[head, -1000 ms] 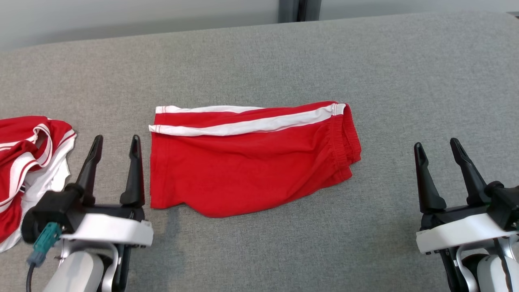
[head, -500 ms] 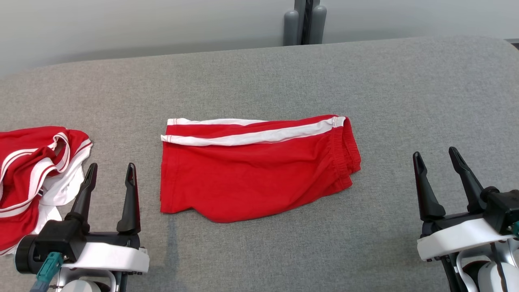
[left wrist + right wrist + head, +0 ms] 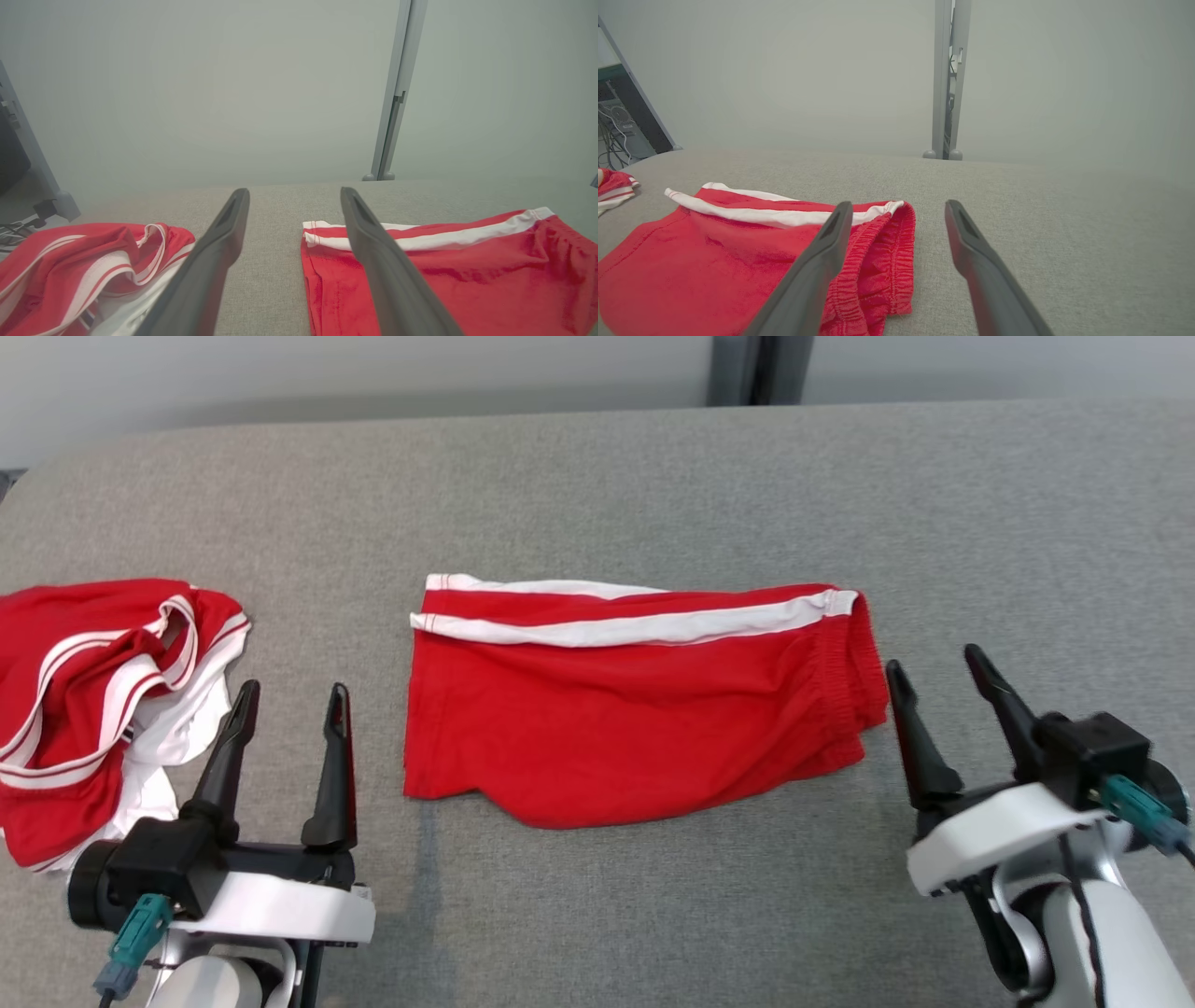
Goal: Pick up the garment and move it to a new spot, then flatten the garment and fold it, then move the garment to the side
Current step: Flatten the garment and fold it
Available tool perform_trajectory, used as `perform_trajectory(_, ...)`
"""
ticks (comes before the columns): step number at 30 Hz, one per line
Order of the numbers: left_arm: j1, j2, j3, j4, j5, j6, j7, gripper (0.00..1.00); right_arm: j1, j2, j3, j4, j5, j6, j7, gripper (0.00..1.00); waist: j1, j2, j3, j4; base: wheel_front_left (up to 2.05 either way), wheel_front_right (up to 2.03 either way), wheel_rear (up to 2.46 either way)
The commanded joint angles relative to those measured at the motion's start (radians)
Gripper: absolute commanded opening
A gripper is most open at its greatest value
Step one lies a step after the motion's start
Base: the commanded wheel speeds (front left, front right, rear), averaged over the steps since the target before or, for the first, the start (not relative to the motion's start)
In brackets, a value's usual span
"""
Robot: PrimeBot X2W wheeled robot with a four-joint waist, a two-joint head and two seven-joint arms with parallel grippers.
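Red white-striped shorts (image 3: 635, 728) lay folded; left fingers (image 3: 333, 765) and right fingers (image 3: 913, 733) were open wide, empty; lifting both ends together seemed best.

Grey fabric surface (image 3: 597, 476), pale grey wall (image 3: 187, 93), vertical grey post (image 3: 943, 79), soft even light

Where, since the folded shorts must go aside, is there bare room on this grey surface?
Widest: grey surface right of the shorts, past the right gripper. Also the strip behind them. Crowded: left edge holds a crumpled garment, left gripper beside it.
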Motion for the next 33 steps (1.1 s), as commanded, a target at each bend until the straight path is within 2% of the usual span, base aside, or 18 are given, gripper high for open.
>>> perform_trajectory(1,-0.016,0.0,-0.001,0.002,0.004,-0.005,-0.005,1.0,-0.015,-0.005,0.003,0.01,-0.001,0.0,0.005,1.0,0.0,0.0,0.02,0.018,0.0,0.0,0.0)
perform_trajectory(6,-0.051,-0.016,-0.012,0.022,0.002,-0.021,-0.007,1.0,-0.104,-0.003,0.032,0.142,-0.009,0.0,0.041,1.0,0.0,0.0,0.063,0.044,0.0,0.0,0.0)
perform_trajectory(14,-0.089,-0.032,-0.011,0.055,0.001,-0.046,-0.011,1.0,-0.171,-0.001,-0.022,0.295,-0.022,0.0,0.053,1.0,0.0,0.0,0.103,0.062,0.0,0.0,0.0)
perform_trajectory(18,-0.097,-0.038,-0.006,0.069,0.001,-0.055,-0.013,1.0,-0.179,-0.001,-0.025,0.354,0.014,0.0,0.042,1.0,0.0,0.0,0.111,0.058,0.0,0.0,0.0)
perform_trajectory(23,-0.106,-0.042,-0.002,0.079,0.006,-0.066,-0.014,1.0,-0.19,0.0,0.039,0.417,0.1,0.0,0.015,1.0,0.0,0.0,0.113,0.047,0.0,0.0,0.0)
perform_trajectory(25,-0.108,-0.044,0.001,0.08,0.007,-0.069,-0.015,1.0,-0.198,0.001,0.069,0.436,0.121,0.0,0.004,0.49,0.0,0.0,0.113,0.043,0.0,0.0,0.0)
perform_trajectory(28,-0.109,-0.046,0.004,0.082,0.009,-0.073,-0.014,1.0,-0.21,0.001,0.093,0.462,0.155,0.0,-0.006,0.1,0.0,0.0,0.113,0.037,0.0,0.0,0.0)
perform_trajectory(29,-0.108,-0.047,0.006,0.083,0.01,-0.076,-0.015,1.0,-0.217,-0.002,0.095,0.474,0.171,0.0,-0.019,0.0,0.0,0.0,0.114,0.034,0.0,0.0,0.0)
perform_trajectory(33,-0.1,-0.043,0.009,0.085,0.012,-0.076,-0.015,1.0,-0.22,-0.006,0.081,0.486,0.184,-0.001,-0.046,0.0,0.0,0.0,0.111,0.02,0.0,0.0,0.0)
